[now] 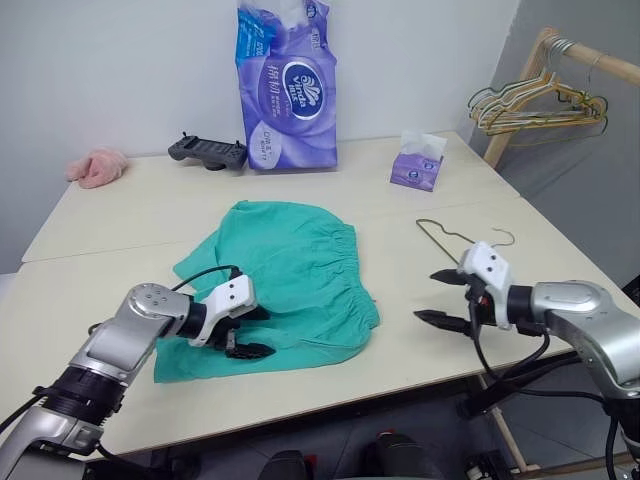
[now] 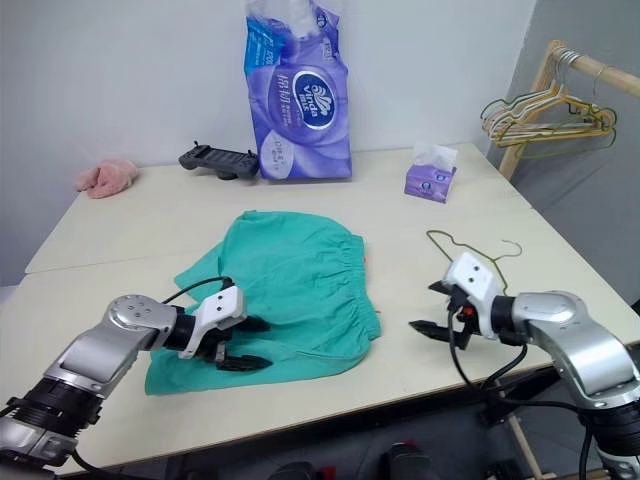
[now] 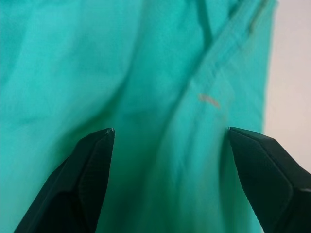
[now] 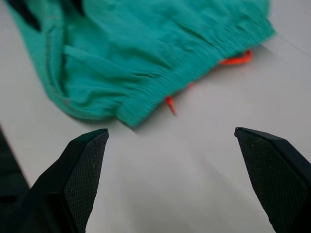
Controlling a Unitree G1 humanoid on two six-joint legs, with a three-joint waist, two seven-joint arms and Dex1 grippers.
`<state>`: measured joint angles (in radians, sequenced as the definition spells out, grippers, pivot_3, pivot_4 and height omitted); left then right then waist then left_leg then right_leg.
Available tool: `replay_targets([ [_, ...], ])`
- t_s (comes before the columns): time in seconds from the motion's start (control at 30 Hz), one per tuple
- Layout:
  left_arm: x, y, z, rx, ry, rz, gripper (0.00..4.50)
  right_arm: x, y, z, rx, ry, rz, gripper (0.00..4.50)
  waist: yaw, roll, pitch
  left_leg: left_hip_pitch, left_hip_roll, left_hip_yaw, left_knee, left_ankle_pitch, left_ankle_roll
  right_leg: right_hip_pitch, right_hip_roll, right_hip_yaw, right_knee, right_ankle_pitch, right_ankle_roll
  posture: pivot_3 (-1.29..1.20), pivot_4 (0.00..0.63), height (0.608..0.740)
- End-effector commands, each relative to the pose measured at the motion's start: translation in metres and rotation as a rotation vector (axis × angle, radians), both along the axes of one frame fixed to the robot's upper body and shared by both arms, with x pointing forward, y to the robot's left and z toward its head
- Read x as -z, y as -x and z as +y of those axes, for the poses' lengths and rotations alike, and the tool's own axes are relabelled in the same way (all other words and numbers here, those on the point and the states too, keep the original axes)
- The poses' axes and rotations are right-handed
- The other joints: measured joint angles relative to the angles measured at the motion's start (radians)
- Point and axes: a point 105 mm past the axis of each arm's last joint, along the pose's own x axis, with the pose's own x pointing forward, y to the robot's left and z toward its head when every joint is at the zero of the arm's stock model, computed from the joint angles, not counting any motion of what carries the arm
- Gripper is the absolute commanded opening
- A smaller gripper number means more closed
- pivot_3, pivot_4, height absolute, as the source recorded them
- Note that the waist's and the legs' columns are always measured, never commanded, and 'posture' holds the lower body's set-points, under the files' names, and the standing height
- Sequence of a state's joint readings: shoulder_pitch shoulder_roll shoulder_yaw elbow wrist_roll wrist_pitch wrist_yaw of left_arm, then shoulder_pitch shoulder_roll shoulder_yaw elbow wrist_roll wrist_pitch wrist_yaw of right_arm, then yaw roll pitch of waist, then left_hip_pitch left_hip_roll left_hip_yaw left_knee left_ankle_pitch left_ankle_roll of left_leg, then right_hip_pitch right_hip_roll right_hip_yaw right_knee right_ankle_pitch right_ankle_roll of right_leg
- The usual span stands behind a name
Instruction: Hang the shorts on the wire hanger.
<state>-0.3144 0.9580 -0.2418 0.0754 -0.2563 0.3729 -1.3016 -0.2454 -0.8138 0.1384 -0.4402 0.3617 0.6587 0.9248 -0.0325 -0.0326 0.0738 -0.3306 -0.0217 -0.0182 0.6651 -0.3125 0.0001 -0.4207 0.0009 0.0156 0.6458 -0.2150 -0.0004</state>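
The teal-green shorts (image 1: 300, 265) lie spread flat at the middle of the table, gathered waistband toward the right, with an orange drawstring (image 4: 170, 104) poking out at its edge. My left gripper (image 1: 262, 332) hovers open over the middle of the near part of the shorts, the fabric (image 3: 146, 73) lying between and beyond its fingers. The thin dark wire hanger (image 1: 430, 230) lies flat on the table to the right of the shorts. My right gripper (image 1: 428, 296) stands open and empty just in front of the hanger, a short way right of the waistband (image 4: 204, 48).
At the back of the table (image 1: 120, 230) stand a purple tissue pack (image 1: 287, 85), a small tissue box (image 1: 417, 165), a black controller (image 1: 207, 150) and a pink fluffy cloth (image 1: 97, 167). A wooden rack with several pale hangers (image 1: 540, 100) stands at the far right.
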Motion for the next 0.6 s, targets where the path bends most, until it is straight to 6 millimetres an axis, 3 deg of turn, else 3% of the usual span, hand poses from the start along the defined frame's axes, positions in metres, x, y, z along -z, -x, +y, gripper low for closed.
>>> replay_targets([
  [0.03, -0.031, 0.004, 0.007, 0.037, 0.03, -0.003, 3.94, 0.005, 0.01, 0.019, -0.165, 0.06, -0.076, 4.44, 0.0, 0.0, 0.0, 0.0, 0.0, 0.0, 0.0, 0.0, 0.0, 0.0, 0.0, 0.0, 0.0, 0.0, 0.0, -0.02, 0.041, 0.74],
  [0.17, -0.045, 0.001, 0.018, 0.026, 0.017, -0.009, 3.94, 0.016, 0.007, 0.034, -0.26, 0.079, -0.117, 4.44, 0.002, 0.0, 0.001, 0.001, -0.001, 0.001, 0.001, 0.0, 0.0, 0.001, 0.0, 0.0, 0.0, 0.0, 0.0, 0.01, 0.047, 0.74],
  [0.27, -0.051, 0.016, 0.025, 0.051, -0.004, 0.058, 3.94, 0.018, 0.001, 0.05, -0.332, 0.076, -0.165, 4.44, 0.003, 0.0, 0.002, 0.001, -0.001, 0.001, 0.001, 0.0, 0.0, 0.001, 0.001, 0.0, 0.0, 0.0, 0.0, 0.04, 0.05, 0.74],
  [0.4, -0.045, 0.038, 0.036, 0.095, -0.077, 0.121, 3.94, 0.024, -0.004, 0.065, -0.409, 0.091, -0.206, 4.44, 0.002, 0.0, 0.003, 0.001, 0.0, 0.001, -0.001, 0.0, 0.001, 0.0, 0.001, 0.001, 0.0, 0.0, 0.0, 0.05, 0.05, 0.74],
  [0.6, -0.023, 0.043, 0.047, 0.106, -0.159, 0.089, 3.94, 0.038, 0.003, 0.075, -0.524, 0.117, -0.146, 4.44, 0.031, 0.001, 0.006, 0.001, 0.0, -0.001, 0.0, 0.0, 0.001, 0.0, 0.0, -0.001, 0.001, -0.001, -0.001, 0.09, 0.052, 0.74],
])
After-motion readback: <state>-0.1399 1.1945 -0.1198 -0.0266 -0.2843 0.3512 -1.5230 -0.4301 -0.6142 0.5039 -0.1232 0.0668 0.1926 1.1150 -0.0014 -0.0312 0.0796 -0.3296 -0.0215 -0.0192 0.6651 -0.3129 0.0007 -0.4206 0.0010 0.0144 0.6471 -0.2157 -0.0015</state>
